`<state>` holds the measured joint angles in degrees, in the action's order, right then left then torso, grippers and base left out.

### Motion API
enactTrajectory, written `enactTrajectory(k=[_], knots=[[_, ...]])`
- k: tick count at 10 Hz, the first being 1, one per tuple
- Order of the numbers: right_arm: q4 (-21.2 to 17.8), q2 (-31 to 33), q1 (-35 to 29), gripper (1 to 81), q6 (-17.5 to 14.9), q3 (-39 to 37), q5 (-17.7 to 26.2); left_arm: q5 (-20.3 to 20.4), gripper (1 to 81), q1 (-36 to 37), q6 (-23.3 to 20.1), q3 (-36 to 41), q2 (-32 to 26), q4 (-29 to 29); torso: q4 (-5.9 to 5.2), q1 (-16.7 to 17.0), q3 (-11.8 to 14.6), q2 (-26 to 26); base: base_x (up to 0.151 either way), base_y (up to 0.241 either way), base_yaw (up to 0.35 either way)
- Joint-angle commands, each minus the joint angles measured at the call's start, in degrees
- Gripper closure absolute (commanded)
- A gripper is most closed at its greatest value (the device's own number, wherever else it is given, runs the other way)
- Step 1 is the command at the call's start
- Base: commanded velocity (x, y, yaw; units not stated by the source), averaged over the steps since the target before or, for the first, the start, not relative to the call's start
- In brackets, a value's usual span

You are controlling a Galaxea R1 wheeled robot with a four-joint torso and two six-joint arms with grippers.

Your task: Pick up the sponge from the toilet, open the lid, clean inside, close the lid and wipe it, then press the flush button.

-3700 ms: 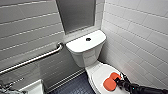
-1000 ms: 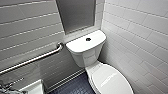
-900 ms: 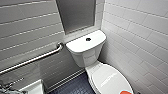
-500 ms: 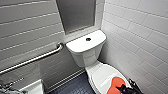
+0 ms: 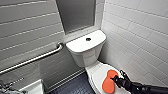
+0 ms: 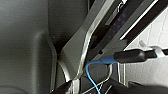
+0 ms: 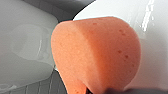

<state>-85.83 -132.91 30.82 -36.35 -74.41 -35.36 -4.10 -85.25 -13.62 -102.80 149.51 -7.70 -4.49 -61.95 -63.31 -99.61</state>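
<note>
The white toilet (image 5: 86, 53) stands in the corner with its oval lid (image 5: 98, 73) down. The orange sponge (image 5: 109, 82) lies flat against the right part of the lid, shaped like a figure eight. My right gripper (image 5: 116, 80) reaches in from the lower right and is shut on the sponge's right edge. In the right wrist view the sponge (image 7: 97, 50) looms large against the glossy white lid (image 7: 117, 10). The round flush button (image 5: 88, 39) sits in the middle of the tank top. The left wrist view looks at the robot's own frame and cables; nothing is between the left gripper's jaws.
A metal grab bar (image 5: 32, 60) runs along the tiled left wall. A white sink corner (image 5: 33, 88) sits at the lower left. Tiled wall (image 5: 140, 37) stands close on the toilet's right. Dark floor (image 5: 75, 86) lies left of the bowl.
A second ago the lid was bare; since then my right gripper has slid in from the lower right with the sponge and pushed it further up the lid.
</note>
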Motion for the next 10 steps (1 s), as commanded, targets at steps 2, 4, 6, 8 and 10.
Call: enactTrajectory(k=[2, 4, 6, 8, 10], knots=[[-2.2, -8.7, -13.0, 81.1, 0.2, -10.6, 15.5, -5.4, 1.0, -0.3, -0.3, 1.8, -1.0, -0.4, 0.0, 0.0, 0.0, 0.0, 0.0, 0.0, 0.0], [-2.4, -12.0, -13.7, 81.1, 0.2, -14.2, 18.0, -5.4, 1.0, -0.3, -0.2, 1.6, -1.0, -0.4, 0.0, 0.0, 0.0, 0.0, 0.0, 0.0, 0.0], [-2.5, -16.1, -14.0, 81.1, 0.2, -18.9, 19.4, -5.4, 1.0, -0.3, -0.2, 1.6, -1.0, -0.5, 0.0, 0.0, 0.0, 0.0, 0.0, 0.0, 0.0], [-2.0, -20.8, -13.5, 81.1, 0.1, -28.1, 24.7, -5.4, 1.0, -0.3, -0.2, 1.6, -1.0, -0.5, 0.0, 0.0, 0.0, 0.0, 0.0, 0.0, 0.0], [-1.8, -25.8, -11.3, 81.1, 0.1, -37.1, 30.1, -5.4, 1.0, -0.3, -0.2, 1.5, -0.9, -0.5, 0.0, 0.0, 0.0, 0.0, 0.0, 0.0, 0.0]])
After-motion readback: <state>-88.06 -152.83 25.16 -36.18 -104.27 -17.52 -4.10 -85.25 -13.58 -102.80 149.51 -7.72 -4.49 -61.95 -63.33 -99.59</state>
